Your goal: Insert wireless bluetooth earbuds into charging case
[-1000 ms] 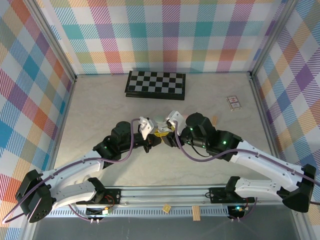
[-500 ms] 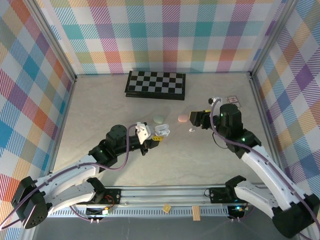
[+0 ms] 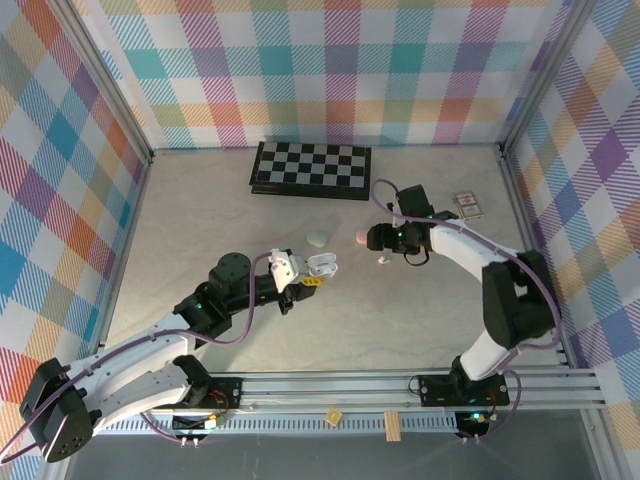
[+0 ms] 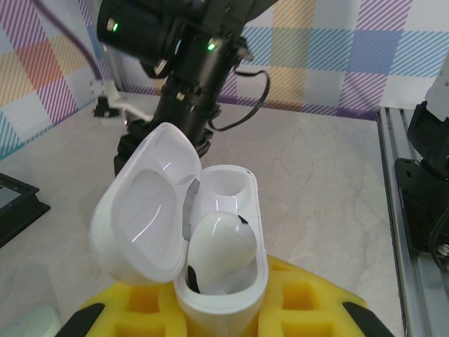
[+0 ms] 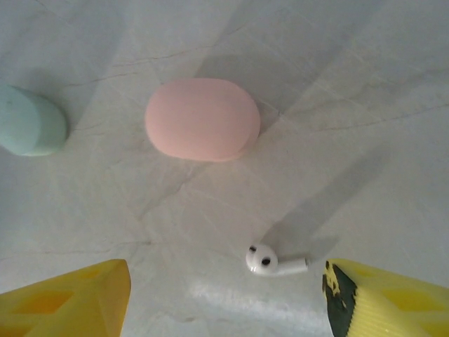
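So the left gripper [image 4: 221, 316] has its yellow foam pads [image 4: 309, 312] pinched tight on the base of the glossy white pebble-shaped charging case [image 4: 223, 193] (lid flipped open, leaning left in the wrist view). One white plastic earbud [image 4: 221, 246] sits in the near socket. The right gripper [image 5: 224, 302] hangs over the pale marbled table [image 5: 365, 84] with jaws spread wide, gripping nothing. A second white stemmed earbud [image 5: 270, 262] lies flat between its yellow fingertips [image 5: 70, 295], touching neither. Just beyond it are a closed pink oval case [image 5: 202, 118] and a mint green case [image 5: 28, 121].
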Robot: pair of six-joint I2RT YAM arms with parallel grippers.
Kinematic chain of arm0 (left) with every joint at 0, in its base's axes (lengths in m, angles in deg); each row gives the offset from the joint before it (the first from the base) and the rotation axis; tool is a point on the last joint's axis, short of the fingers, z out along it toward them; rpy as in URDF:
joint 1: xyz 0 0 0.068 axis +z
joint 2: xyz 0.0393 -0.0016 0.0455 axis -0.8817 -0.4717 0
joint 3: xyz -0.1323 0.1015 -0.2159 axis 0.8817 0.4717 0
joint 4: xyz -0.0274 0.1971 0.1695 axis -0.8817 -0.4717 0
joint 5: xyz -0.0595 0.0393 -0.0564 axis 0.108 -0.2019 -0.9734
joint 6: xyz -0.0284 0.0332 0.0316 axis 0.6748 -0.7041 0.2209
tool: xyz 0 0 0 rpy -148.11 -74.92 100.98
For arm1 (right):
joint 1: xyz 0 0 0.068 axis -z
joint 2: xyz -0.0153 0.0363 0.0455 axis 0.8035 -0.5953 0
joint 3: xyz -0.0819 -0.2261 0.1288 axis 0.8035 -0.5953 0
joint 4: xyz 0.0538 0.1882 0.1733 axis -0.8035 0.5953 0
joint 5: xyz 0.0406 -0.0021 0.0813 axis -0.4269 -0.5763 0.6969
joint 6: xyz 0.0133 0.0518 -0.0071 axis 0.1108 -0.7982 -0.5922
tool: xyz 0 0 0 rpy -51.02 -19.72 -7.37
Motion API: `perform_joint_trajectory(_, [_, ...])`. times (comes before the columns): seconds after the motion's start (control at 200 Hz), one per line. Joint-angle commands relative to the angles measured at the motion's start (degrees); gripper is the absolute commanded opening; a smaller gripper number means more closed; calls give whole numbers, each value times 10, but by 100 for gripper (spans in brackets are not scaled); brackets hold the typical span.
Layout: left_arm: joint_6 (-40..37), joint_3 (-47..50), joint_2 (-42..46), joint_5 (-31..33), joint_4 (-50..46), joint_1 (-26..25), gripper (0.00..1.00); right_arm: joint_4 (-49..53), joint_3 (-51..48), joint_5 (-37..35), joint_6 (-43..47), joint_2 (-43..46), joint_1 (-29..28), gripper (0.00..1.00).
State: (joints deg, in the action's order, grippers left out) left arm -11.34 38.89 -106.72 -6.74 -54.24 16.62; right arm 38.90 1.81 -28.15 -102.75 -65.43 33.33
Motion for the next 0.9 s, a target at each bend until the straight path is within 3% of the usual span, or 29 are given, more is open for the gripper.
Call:
perform_joint_trajectory(0.0, [-2,6,11,-6,4,2,13,20,38,28,29,-42,4,73])
perform_joint_trajectory(0.375, [0,10,16,-7,4,2,13,63,60,74,50,-120,4,76])
perform_joint_trajectory(0.59, [0,13,21,-4,4,2,13,65,9,102,35,-80,1,76])
perform_joint_trajectory(0.77, [-1,16,18,1,10,2,13,58,-37,145,9,-25,-3,70])
perform_joint_trajectory(0.895, [5,19,16,0,20,2,12,72,-39,107,4,9,-2,69])
